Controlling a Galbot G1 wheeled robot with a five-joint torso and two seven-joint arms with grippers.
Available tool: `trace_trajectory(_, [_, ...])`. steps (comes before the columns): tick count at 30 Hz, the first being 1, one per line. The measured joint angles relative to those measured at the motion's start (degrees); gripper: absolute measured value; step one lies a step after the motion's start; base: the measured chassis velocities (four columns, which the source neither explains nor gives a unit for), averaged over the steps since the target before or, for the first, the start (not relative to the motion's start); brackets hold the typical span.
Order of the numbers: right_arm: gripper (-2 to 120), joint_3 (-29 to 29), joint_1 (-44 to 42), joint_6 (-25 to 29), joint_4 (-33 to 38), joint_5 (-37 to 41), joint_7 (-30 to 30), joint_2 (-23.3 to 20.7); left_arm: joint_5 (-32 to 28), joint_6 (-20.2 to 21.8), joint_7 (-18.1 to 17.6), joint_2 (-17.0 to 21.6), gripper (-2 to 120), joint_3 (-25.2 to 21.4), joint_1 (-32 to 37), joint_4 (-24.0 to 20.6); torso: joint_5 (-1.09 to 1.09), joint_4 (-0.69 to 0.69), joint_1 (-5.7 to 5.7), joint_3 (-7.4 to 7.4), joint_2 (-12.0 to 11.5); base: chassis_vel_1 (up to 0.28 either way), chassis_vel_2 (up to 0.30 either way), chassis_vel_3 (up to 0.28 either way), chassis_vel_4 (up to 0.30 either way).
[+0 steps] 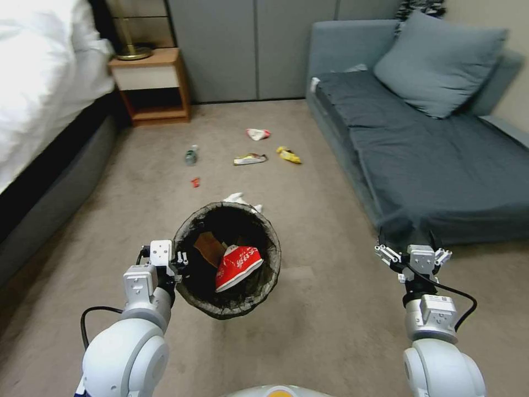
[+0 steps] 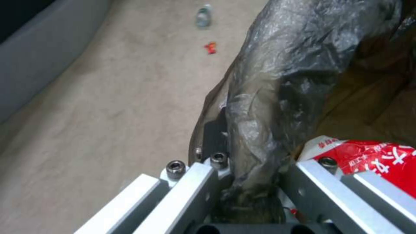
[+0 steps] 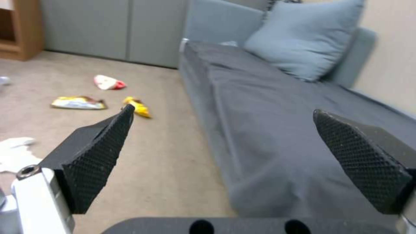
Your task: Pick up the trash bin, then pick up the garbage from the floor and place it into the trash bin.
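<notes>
Beige carpet (image 1: 330,309) runs from the robot to grey cupboard doors (image 1: 253,49), with a bed (image 1: 38,82) on the left and a grey sofa (image 1: 430,154) on the right. Nearest, the left gripper (image 1: 179,262) is clamped on the bag-lined rim of the trash bin (image 1: 242,300), held off the floor, with a red paper cup (image 1: 237,266) inside. The left wrist view shows the rim pinched between the fingers (image 2: 195,185). The right gripper (image 3: 221,156) hangs wide open and empty beside the sofa. Beyond the bin lie a white tissue (image 1: 238,198), a small red wrapper (image 1: 195,181), a bottle (image 1: 191,155) and snack wrappers (image 1: 249,159).

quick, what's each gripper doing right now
Left gripper: shut on the trash bin rim.
Right gripper: open, empty, beside the sofa.
</notes>
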Motion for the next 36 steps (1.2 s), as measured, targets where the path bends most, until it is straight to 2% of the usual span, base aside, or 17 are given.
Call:
trace_trajectory(12, [100, 0.21, -0.13, 1.61, -0.61, 0.43, -1.46, 0.11, 0.07, 0.18, -0.2, 0.01, 0, 0.35, 0.06, 0.03, 0.0, 0.0, 0.0, 0.0, 0.0, 0.106, 0.112, 0.107, 0.101])
trace_trajectory(15, [100, 0.67, 0.0, 5.61, -1.71, -1.44, -1.41, 0.36, -1.0, -0.2, -0.71, 0.0, 0, 0.15, 0.0, 0.06, 0.0, 0.02, 0.0, 0.0, 0.0, 0.098, 0.097, 0.093, 0.097])
trace_trajectory(18, [100, 1.18, 0.16, 7.02, -1.9, -3.19, -1.39, 0.55, -0.96, -0.26, -0.91, 0.0, 0, -0.01, -0.1, 0.06, 0.0, 0.01, 0.0, 0.0, 0.0, 0.063, 0.058, 0.06, 0.077])
trace_trajectory(23, [100, 1.21, 0.24, 7.84, -2.04, -1.96, -1.83, 0.71, -0.15, -0.16, -0.58, -0.12, 0, 0.05, -0.18, 0.06, 0.0, -0.02, 0.0, 0.0, 0.0, 0.009, 0.002, 0.007, 0.012])
trace_trajectory(36, [100, 1.79, 0.51, 8.86, -3.55, 0.73, -2.7, 0.68, 1.73, -0.27, 0.21, -0.23, 0, 0.0, -0.01, 0.0, 0.0, 0.0, 0.0, 0.0, 0.0, 0.0, 0.0, 0.0, 0.0])
